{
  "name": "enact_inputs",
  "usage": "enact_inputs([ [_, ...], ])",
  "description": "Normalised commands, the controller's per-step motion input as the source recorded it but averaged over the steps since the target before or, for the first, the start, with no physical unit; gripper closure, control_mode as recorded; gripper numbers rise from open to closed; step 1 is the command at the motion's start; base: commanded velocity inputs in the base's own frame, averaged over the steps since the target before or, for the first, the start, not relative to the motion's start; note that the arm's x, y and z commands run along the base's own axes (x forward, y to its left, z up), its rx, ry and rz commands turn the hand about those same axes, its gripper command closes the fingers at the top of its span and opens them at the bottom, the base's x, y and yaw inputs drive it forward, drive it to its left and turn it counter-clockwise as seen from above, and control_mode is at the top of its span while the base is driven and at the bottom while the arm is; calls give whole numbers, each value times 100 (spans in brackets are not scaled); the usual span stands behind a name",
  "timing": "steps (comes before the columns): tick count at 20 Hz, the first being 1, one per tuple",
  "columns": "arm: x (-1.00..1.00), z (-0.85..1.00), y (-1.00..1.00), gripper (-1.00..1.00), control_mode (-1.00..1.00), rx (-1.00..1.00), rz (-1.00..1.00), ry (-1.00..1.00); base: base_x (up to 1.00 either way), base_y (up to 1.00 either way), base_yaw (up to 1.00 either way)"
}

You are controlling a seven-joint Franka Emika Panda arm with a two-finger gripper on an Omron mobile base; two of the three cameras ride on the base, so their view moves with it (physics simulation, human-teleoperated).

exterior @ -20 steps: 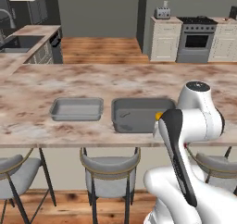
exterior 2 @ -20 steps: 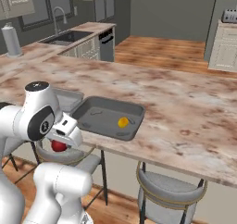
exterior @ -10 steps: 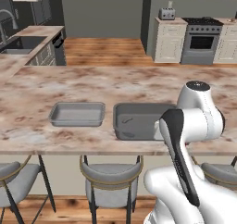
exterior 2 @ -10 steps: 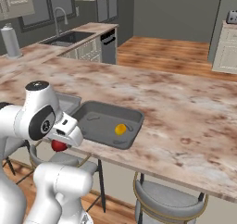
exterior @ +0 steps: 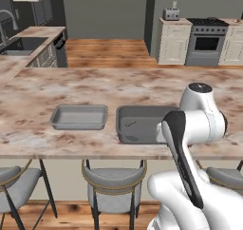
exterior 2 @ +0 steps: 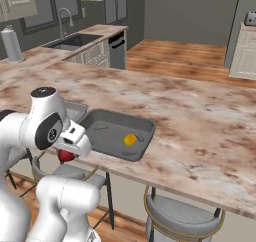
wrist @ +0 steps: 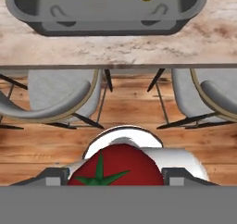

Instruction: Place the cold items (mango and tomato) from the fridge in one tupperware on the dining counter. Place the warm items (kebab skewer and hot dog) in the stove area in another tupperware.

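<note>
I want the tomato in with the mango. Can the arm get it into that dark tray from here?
Probably yes: the gripper holds the tomato beside the counter edge, the tray close by and open-topped, with room beside the mango.

Grey stools (wrist: 60,96) stand on the wooden floor (wrist: 129,102) just beyond the jaws; a toaster (exterior: 171,14) sits far off past them.
</note>
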Motion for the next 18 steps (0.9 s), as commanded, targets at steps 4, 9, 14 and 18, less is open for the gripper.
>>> enact_inputs([
  [4,98,46,16,100,-100,-11,0,14,0,0,0],
  [9,100,45,-9,100,-100,-3,-3,32,0,0,0],
  [14,100,-16,-31,100,-100,0,-5,19,0,0,0],
  [18,100,-48,-22,100,-100,1,-3,0,0,0,0],
])
